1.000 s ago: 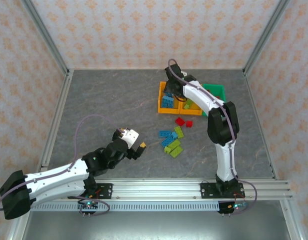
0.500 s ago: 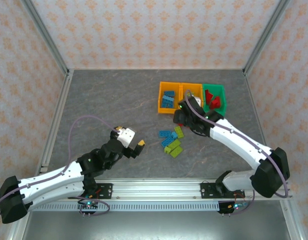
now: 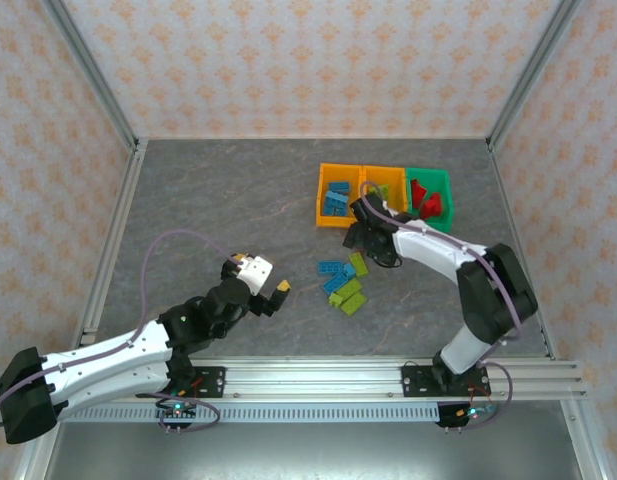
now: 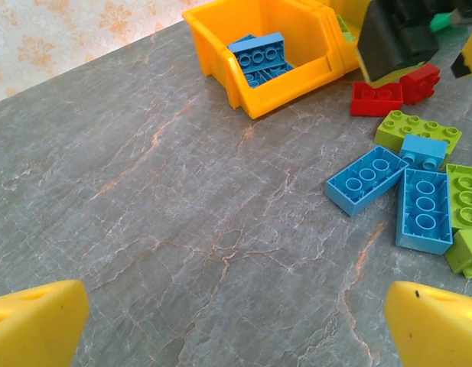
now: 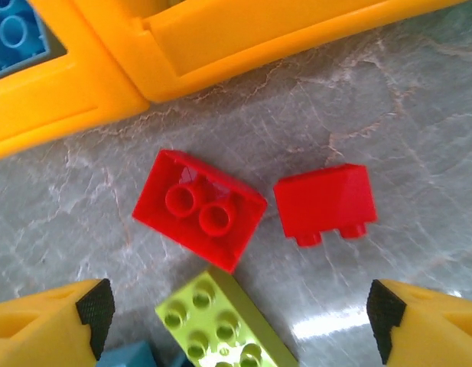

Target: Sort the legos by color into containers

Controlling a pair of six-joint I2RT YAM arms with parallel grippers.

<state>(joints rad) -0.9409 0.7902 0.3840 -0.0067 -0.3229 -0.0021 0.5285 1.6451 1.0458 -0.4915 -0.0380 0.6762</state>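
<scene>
Two red legos lie on the table just in front of the orange bins: one upside down (image 5: 199,208), one on its side (image 5: 323,200). My right gripper (image 5: 242,313) hovers open above them, and nothing lies between its fingertips. From above, the right gripper (image 3: 367,242) covers that spot. Loose blue (image 3: 331,268) and lime (image 3: 350,300) legos lie to its near left. The left orange container (image 3: 324,205) holds blue legos (image 4: 258,53). The green container (image 3: 443,178) holds red ones (image 3: 429,206). My left gripper (image 3: 273,296) is open and empty, left of the pile.
A second orange bin (image 3: 390,172) stands between the other two, partly behind my right arm. The bins stand in a row at the back right. Bare grey table (image 3: 218,210) stretches left of the bins. Walls close in the back and sides.
My right arm has come from over the left orange bin down toward me to the red legos, and its jaws have opened wider. The left arm has barely shifted.
</scene>
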